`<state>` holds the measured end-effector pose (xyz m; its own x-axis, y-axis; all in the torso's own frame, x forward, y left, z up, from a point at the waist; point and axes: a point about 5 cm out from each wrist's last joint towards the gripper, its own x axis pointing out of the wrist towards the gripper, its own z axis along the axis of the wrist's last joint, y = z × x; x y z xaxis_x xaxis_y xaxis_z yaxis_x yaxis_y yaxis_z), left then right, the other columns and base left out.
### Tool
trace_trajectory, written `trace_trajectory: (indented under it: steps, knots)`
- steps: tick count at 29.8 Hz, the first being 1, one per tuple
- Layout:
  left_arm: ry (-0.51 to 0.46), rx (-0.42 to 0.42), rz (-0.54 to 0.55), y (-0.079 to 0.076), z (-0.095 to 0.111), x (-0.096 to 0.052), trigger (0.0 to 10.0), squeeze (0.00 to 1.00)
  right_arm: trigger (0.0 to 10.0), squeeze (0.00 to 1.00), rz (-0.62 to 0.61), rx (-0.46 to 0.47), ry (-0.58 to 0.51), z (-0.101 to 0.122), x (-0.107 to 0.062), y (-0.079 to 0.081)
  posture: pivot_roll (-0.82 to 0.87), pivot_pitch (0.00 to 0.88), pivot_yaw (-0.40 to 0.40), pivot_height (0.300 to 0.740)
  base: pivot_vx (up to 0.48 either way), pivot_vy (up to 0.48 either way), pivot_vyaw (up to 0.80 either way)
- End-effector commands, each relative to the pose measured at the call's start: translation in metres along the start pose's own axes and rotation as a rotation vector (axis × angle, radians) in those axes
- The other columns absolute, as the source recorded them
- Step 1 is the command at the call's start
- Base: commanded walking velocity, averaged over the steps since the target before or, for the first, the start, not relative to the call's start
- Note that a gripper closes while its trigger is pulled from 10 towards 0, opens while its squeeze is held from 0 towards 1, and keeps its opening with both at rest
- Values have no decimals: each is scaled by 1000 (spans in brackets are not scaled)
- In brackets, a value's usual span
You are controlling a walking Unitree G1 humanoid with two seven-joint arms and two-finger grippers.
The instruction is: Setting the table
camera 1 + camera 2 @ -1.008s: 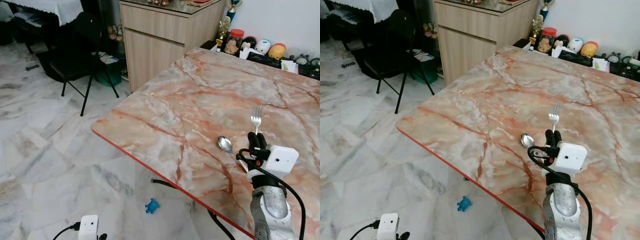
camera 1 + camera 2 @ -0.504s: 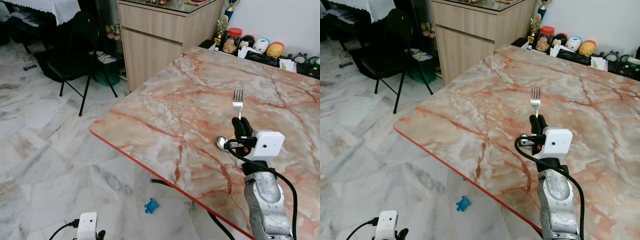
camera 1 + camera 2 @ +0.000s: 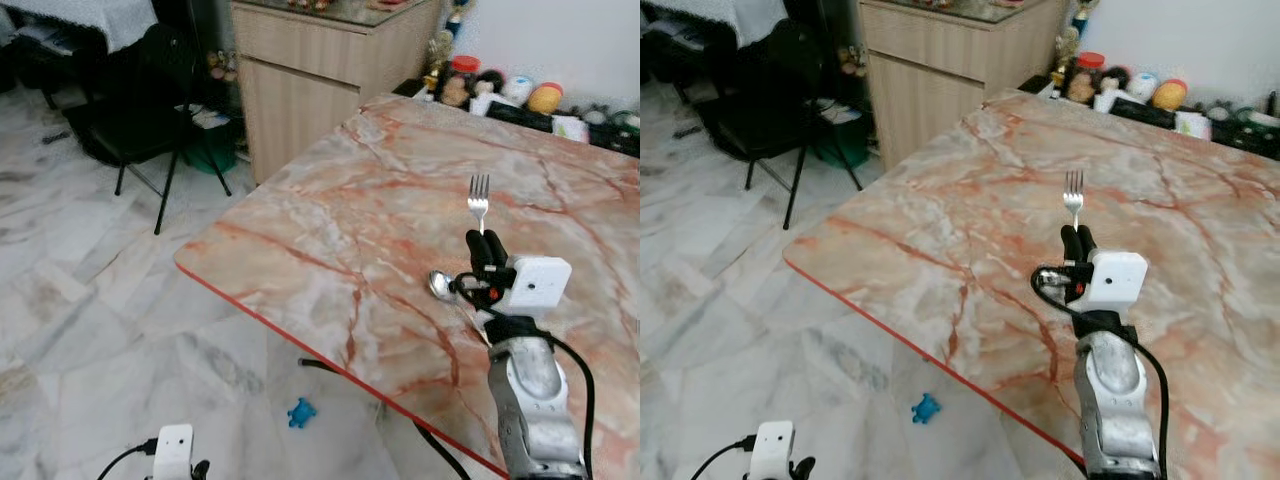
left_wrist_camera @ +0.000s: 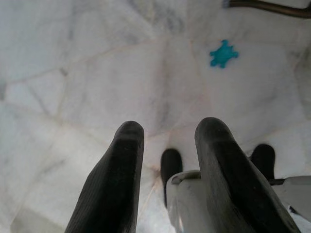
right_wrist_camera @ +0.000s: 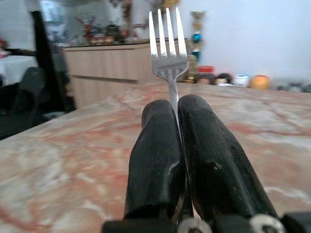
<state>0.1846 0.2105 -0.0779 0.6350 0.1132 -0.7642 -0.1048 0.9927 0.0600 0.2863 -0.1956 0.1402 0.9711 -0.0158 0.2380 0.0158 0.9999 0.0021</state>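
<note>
My right gripper [image 3: 483, 242] is shut on a silver fork [image 3: 479, 199], held above the marble table [image 3: 330, 220] with its tines pointing up. The right wrist view has the fork [image 5: 168, 46] pinched between the two black fingers [image 5: 214, 165]. A silver spoon [image 3: 439, 285] lies on the table just left of that gripper, its handle hidden behind the arm. My left gripper [image 4: 165, 141] hangs low beside the table, fingers apart, over the white floor.
A wooden cabinet [image 3: 320, 60] stands beyond the table's far corner. Jars and small items [image 3: 520, 90] line the table's far edge. A black folding chair [image 3: 150, 110] is at the left. A blue toy [image 3: 301, 412] and a dark table leg rest on the floor.
The right gripper lifted the fork higher above the table and is still moving. The camera has shifted slightly.
</note>
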Motion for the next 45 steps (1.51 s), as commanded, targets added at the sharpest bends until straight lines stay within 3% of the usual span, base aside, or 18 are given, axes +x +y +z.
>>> trace_trajectory:
  steps: [1, 17, 34, 45]
  knots:
    - [1, -11, 5, 1, -1, 0, 10000, 0, 10000, 0, -16, -2, 11, -1, -1, -4, 41, 6, -21, 736, 0, 0, -756]
    - [-19, 32, 7, 1, 4, 1, 10000, 0, 10000, 0, -23, -10, -13, 3, 6, -5, 46, 0, -19, 736, 0, -49, -758]
    - [-39, 11, 11, 0, 7, 1, 10000, 0, 10000, 0, -25, 7, -25, 5, 10, -3, 49, 2, -20, 736, 0, -41, -756]
    - [-26, 30, 15, 0, 5, 1, 10000, 0, 10000, 0, -17, 1, -32, 5, 9, -3, 47, 4, -21, 736, 0, 0, 0]
